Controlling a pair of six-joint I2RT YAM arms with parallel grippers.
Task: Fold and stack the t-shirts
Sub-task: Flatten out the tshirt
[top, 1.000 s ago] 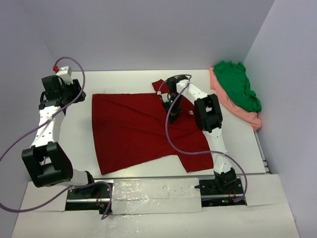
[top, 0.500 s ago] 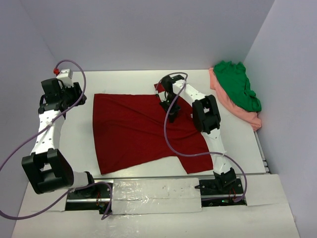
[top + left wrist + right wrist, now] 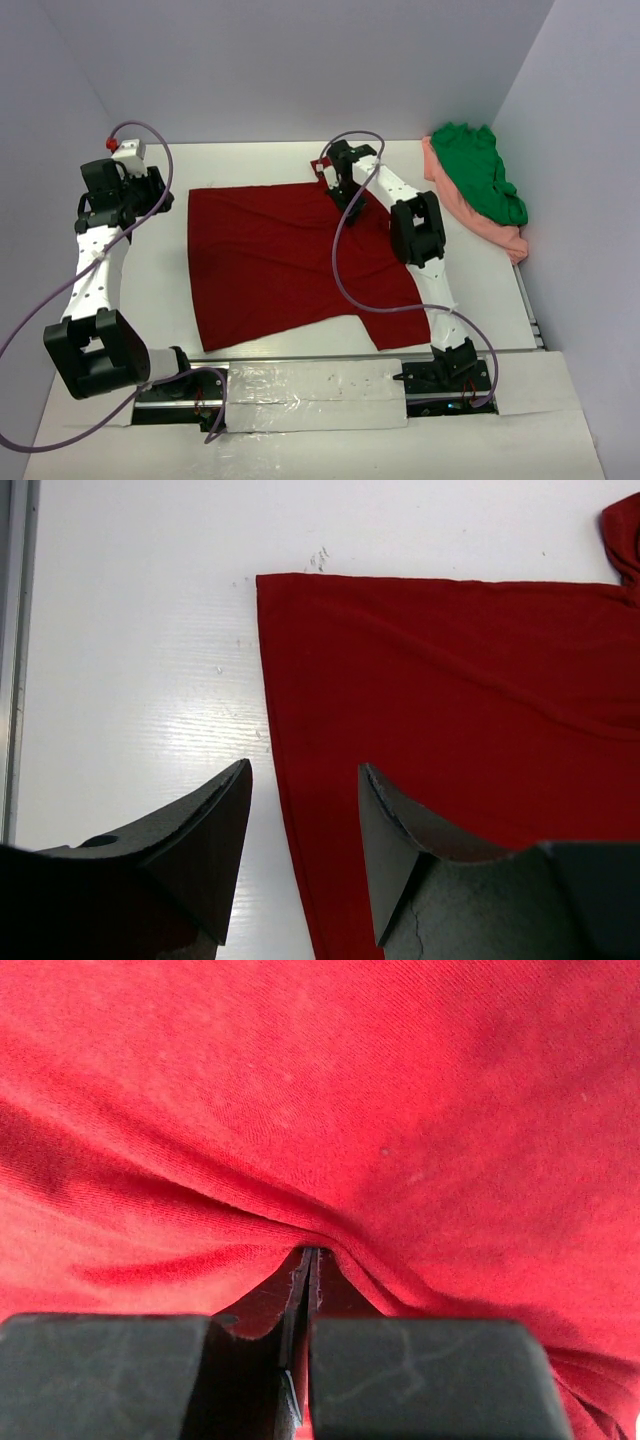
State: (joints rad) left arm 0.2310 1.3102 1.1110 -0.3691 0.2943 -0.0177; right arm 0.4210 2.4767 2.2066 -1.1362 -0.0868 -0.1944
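A dark red t-shirt [image 3: 270, 260] lies spread on the white table, its hem corner at the far left [image 3: 262, 580]. My right gripper [image 3: 340, 180] is at the shirt's far edge beside a sleeve, shut on a pinched fold of the red cloth [image 3: 300, 1090], with the closed tips [image 3: 312, 1252] buried in it. My left gripper [image 3: 152, 192] hovers open over the shirt's left edge [image 3: 450, 700]; nothing sits between its tips [image 3: 303, 767]. A bright green t-shirt [image 3: 480, 175] lies crumpled on a salmon pink one [image 3: 492, 228] at the far right.
Pale walls close in the table on the left, back and right. A metal rail [image 3: 530, 300] runs along the right edge, and another shows at the left [image 3: 14, 630]. A taped strip [image 3: 310, 395] covers the near edge between the arm bases.
My right gripper has moved toward the far wall with the red cloth pinched in it, drawing the shirt's upper part flatter. The left gripper has barely shifted.
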